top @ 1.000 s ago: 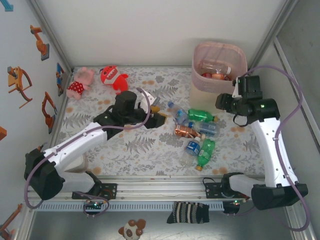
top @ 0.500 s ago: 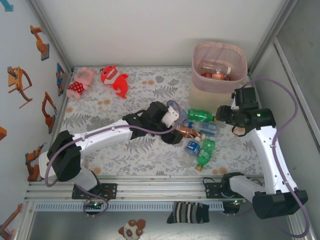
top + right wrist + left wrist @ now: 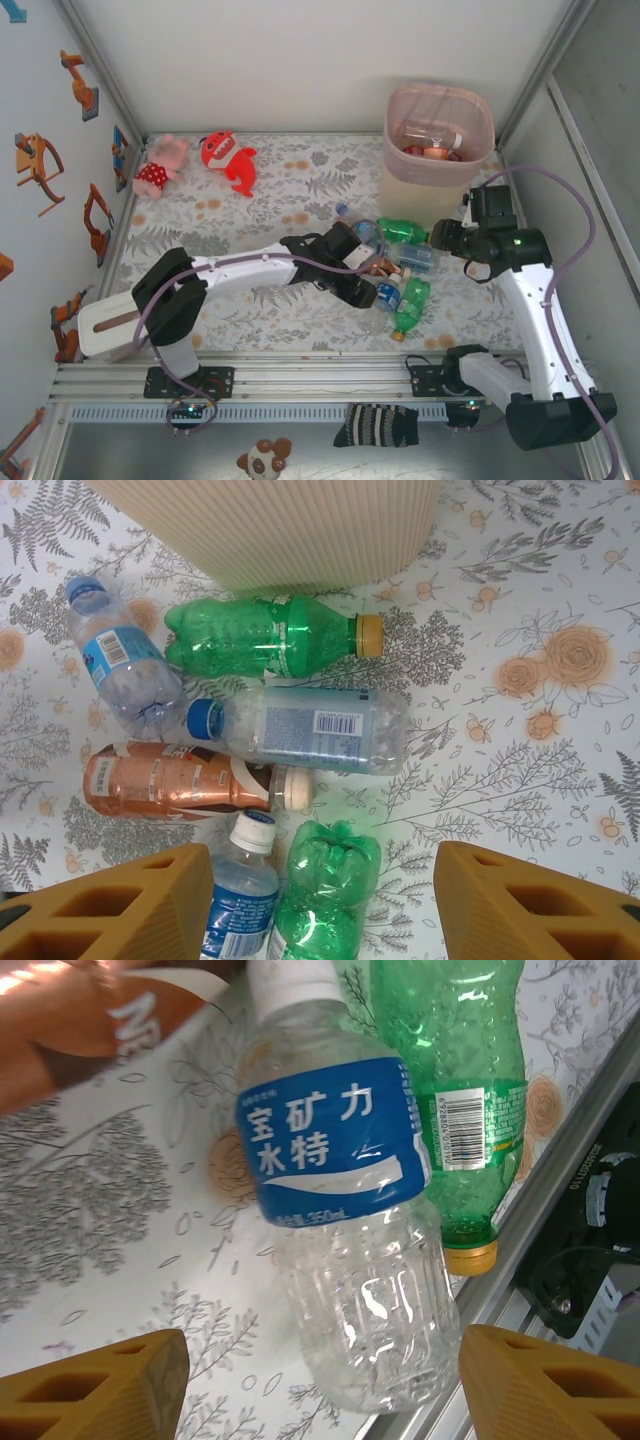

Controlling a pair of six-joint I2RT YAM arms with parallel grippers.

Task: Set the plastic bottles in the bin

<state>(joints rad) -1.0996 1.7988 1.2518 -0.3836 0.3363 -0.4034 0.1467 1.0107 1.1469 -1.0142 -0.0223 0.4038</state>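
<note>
Several plastic bottles point(image 3: 392, 262) lie in a heap in front of the bin point(image 3: 440, 108), which holds more of them. My left gripper point(image 3: 368, 292) is open over a clear bottle with a blue label point(image 3: 340, 1210); the bottle's base lies between the yellow fingers point(image 3: 100, 1385) untouched. Beside it lie a green bottle point(image 3: 455, 1090) and a copper one point(image 3: 80, 1020). My right gripper point(image 3: 445, 235) hovers open near the bin's cream body point(image 3: 270, 530), above a crushed green bottle point(image 3: 325, 890), the blue-label bottle point(image 3: 240, 890), the copper bottle point(image 3: 170, 780) and a clear blue-capped bottle point(image 3: 300, 730).
A pink plush toy point(image 3: 160, 165) and a red one point(image 3: 228, 158) lie at the back left of the mat. The aluminium rail point(image 3: 330, 365) runs along the near edge, close to the green bottle's cap point(image 3: 470, 1257). White walls close in the back and sides.
My left arm has stretched right across the mat to the bottle heap and its jaws have widened. The right gripper has drifted slightly down and toward the heap, still open.
</note>
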